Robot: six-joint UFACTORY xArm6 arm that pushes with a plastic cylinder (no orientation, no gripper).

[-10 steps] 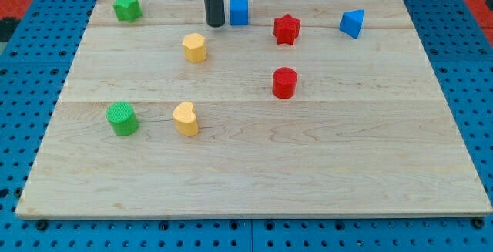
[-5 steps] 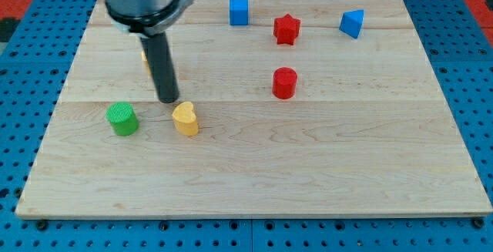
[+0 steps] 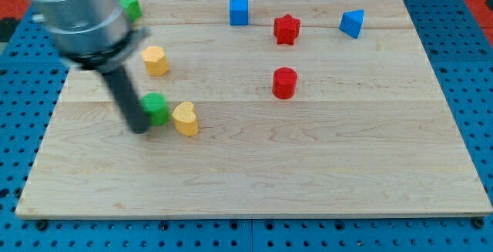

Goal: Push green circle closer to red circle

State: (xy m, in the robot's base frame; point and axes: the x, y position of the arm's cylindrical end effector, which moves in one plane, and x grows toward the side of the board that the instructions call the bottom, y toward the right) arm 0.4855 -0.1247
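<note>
The green circle (image 3: 157, 107) sits at the board's left middle, touching or nearly touching a yellow heart (image 3: 185, 119) on its right. The red circle (image 3: 284, 82) stands well to the right, near the board's centre. My tip (image 3: 139, 128) is down on the board at the green circle's left side, right against it. The rod and the arm's blurred body rise toward the view's top left.
A yellow block (image 3: 155, 60) lies above the green circle. A green block (image 3: 131, 6) is partly hidden behind the arm at the top left. A blue cube (image 3: 239, 11), a red star (image 3: 286, 29) and a blue block (image 3: 352, 23) line the top.
My tip swung from the top centre down to the left of the green circle. The green circle has slid right, up to the yellow heart. The upper yellow block has shifted left.
</note>
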